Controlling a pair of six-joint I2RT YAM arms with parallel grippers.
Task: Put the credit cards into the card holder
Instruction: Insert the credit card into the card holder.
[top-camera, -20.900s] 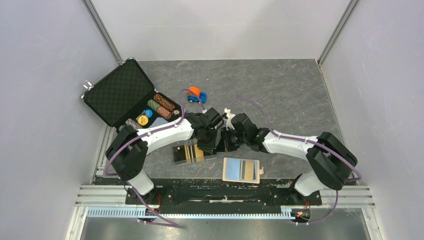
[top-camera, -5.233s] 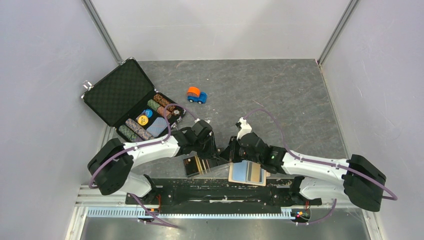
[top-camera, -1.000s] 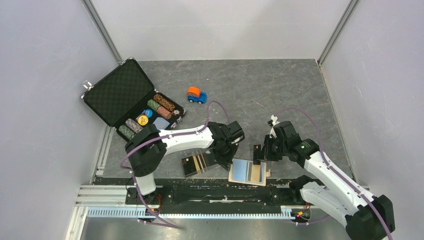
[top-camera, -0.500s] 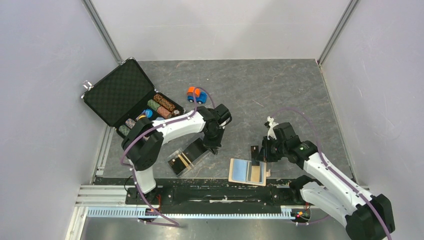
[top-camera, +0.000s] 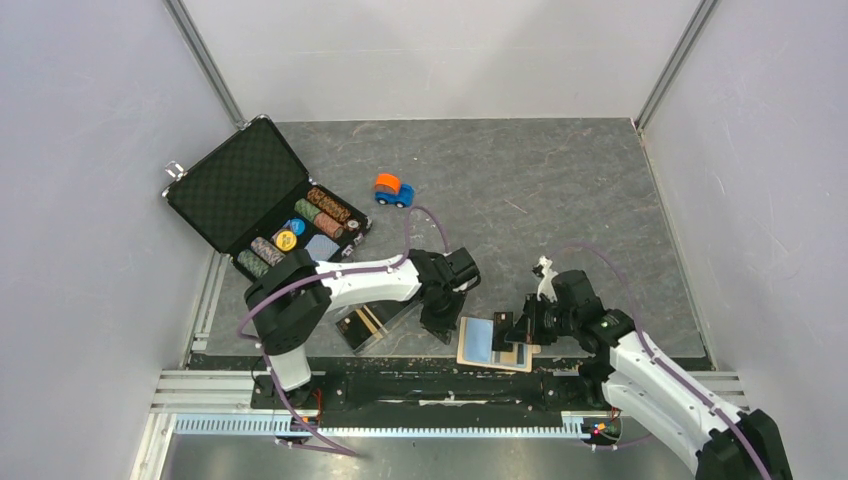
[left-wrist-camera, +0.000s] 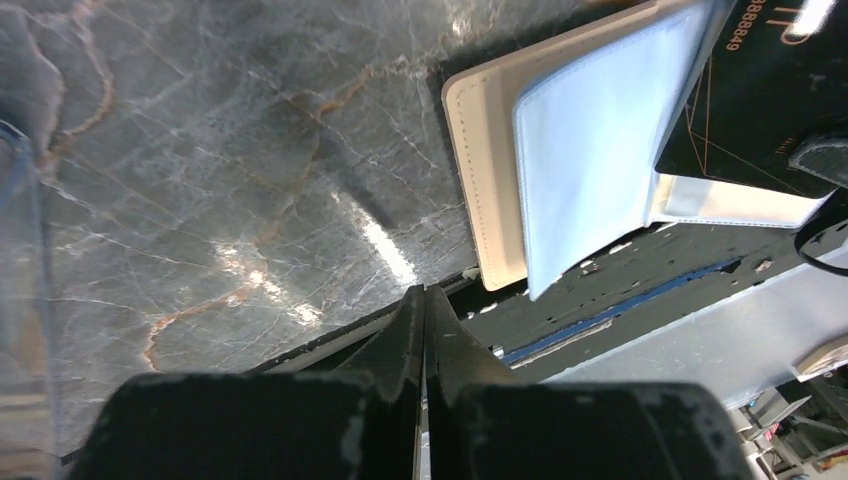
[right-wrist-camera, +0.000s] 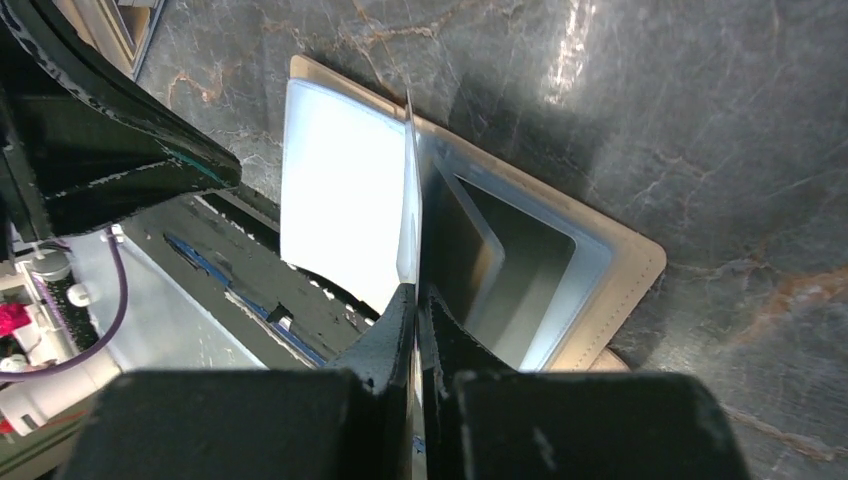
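Observation:
The beige card holder (top-camera: 470, 354) lies open at the table's near edge, its light blue inner flap (left-wrist-camera: 600, 130) showing. It also shows in the right wrist view (right-wrist-camera: 630, 290). My right gripper (top-camera: 512, 330) is shut on a black card with gold lines (left-wrist-camera: 770, 100) and holds it tilted over the holder's slots. In the right wrist view this card is edge-on (right-wrist-camera: 411, 200) between the right gripper's fingers (right-wrist-camera: 414, 292). My left gripper (top-camera: 440, 322) is shut and empty, low over the table just left of the holder, as its own view (left-wrist-camera: 424, 292) shows.
A clear plastic box with a dark base (top-camera: 372, 322) holding gold-striped cards lies left of my left gripper. An open black chip briefcase (top-camera: 250, 190) stands at the far left. A small orange and blue toy car (top-camera: 393, 189) sits behind. The black front rail (top-camera: 420, 375) runs just below the holder.
My left gripper has moved nearer and to the right, from beside the clear box to the holder's left edge. My right gripper has come down and to the right with the black card over the holder.

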